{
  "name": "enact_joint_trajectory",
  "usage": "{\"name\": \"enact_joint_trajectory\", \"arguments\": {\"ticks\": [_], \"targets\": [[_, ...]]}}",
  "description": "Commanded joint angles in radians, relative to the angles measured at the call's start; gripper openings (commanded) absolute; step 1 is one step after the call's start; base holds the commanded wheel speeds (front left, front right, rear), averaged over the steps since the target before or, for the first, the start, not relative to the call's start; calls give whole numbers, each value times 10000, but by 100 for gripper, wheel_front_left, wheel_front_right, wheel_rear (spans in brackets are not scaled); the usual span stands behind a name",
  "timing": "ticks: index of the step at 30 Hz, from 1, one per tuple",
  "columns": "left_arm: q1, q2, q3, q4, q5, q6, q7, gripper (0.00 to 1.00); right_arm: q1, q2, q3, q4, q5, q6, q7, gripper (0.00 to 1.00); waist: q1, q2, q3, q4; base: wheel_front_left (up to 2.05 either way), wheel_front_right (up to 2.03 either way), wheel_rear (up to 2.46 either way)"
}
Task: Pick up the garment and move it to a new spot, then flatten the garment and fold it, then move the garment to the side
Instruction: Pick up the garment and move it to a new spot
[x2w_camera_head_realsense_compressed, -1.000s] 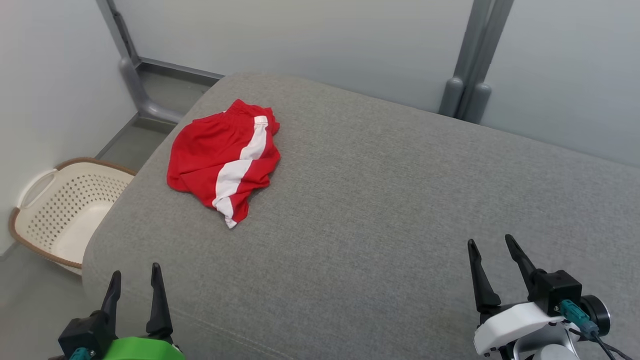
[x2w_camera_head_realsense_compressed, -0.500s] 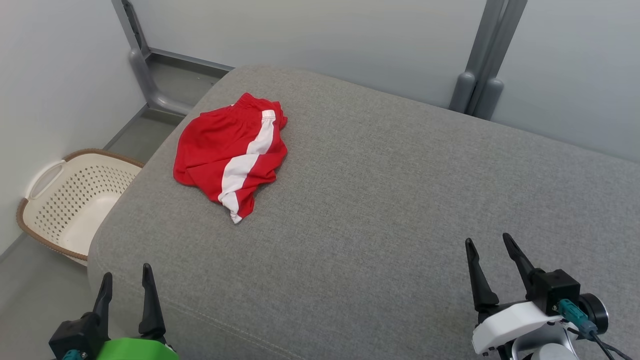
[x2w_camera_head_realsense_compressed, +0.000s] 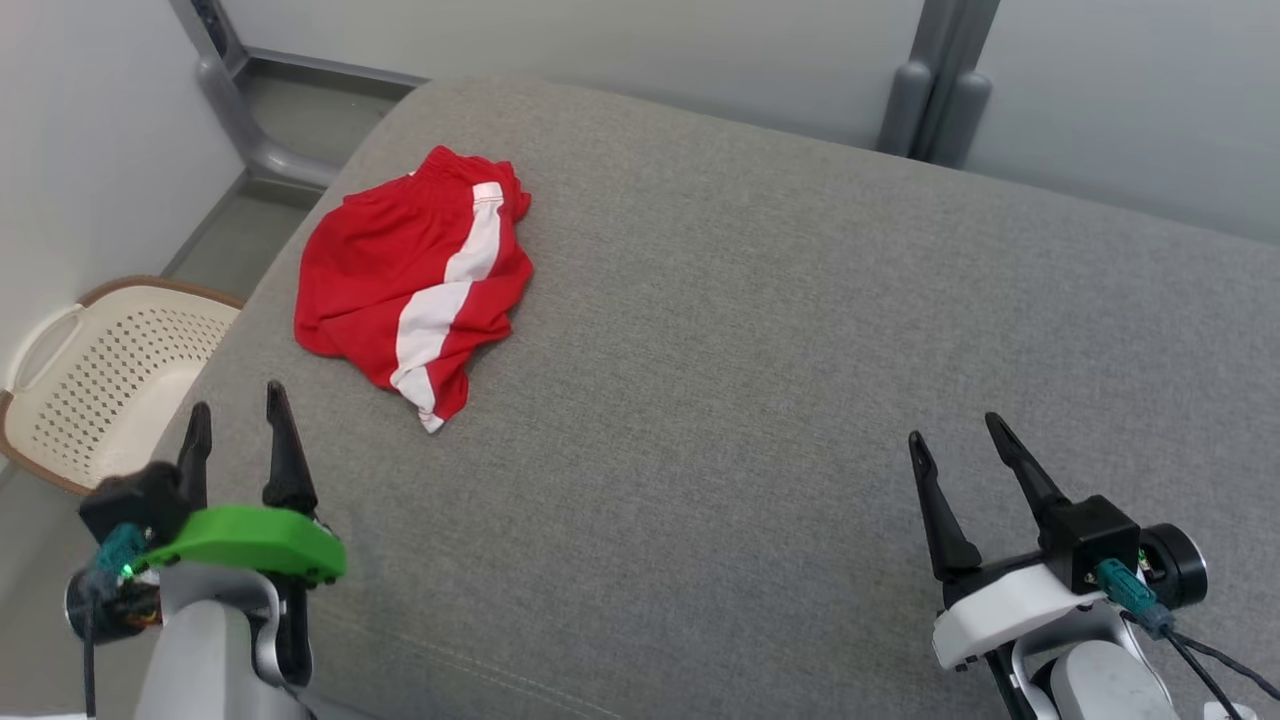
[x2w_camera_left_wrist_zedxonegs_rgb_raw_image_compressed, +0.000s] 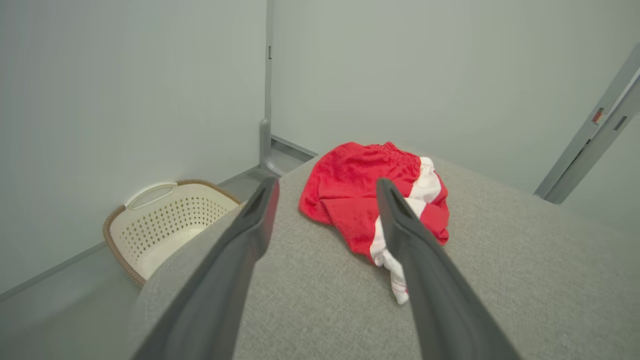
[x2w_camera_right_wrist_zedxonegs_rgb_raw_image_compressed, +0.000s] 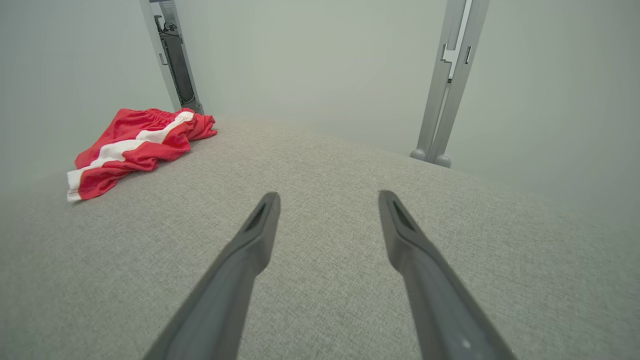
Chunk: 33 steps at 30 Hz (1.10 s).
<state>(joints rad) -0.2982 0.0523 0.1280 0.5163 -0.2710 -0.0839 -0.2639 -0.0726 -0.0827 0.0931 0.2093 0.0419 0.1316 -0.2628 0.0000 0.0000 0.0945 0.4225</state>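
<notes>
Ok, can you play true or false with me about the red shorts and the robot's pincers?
1. The red shorts lie on the grey cushion. True.
2. The left pincer is holding the shorts. False: it is open and not touching them.
3. The right pincer is open. True.
4. The white basket sits on the cushion. False: it stands on the floor beside it.

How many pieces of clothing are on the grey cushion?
1: the red shorts lie crumpled near the far left corner of the grey cushion. Another could hide beneath them.
</notes>
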Motion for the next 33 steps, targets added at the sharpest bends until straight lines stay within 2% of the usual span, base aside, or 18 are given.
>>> {"name": "enact_joint_trajectory", "arguments": {"ticks": [1, 6, 12, 17, 20, 26, 28, 33], "targets": [[-624, 144, 92, 377, -214, -34, 5, 100, -213, -142, 101, -87, -84, -19, -26, 100, 0, 0, 704, -599, 0, 0, 0], [-2508, 511, 314, 2099, -709, -117, 665, 100, -676, -523, 569, -350, -149, -19, -26, 100, 0, 0, 1687, -1427, 0, 0, 0], [-4370, 1043, 753, 3845, -1397, 112, 2322, 100, -1266, -929, 1156, -783, -168, -19, 6, 100, 0, 0, 2894, -2529, 0, 0, 0], [-5239, 1494, 880, 4536, -1579, 166, 2980, 100, -1452, -1021, 1281, -1111, -126, -19, 16, 100, 0, 0, 3634, -3215, 0, 0, 0], [-5649, 1781, 924, 4845, -1625, 354, 3233, 100, -1530, -1008, 1253, -1293, -166, -19, 11, 100, 0, 0, 4024, -3570, 0, 0, 0], [-5972, 1982, 892, 5426, -1679, 623, 3768, 100, -1504, -884, 1054, -1478, -241, -19, -7, 100, 0, 0, 4320, -3854, 0, 0, 0], [-5937, 1948, 791, 5615, -1622, 576, 3916, 0, -1498, -842, 991, -1462, -254, -19, -12, 100, 0, 0, 4273, -3840, 0, 0, 0], [-5635, 2034, 677, 5886, -1593, 403, 3901, 0, -1528, -695, 1095, -1283, -183, -19, -24, 100, 0, 0, 3766, -3721, 0, 0, 0]]}}
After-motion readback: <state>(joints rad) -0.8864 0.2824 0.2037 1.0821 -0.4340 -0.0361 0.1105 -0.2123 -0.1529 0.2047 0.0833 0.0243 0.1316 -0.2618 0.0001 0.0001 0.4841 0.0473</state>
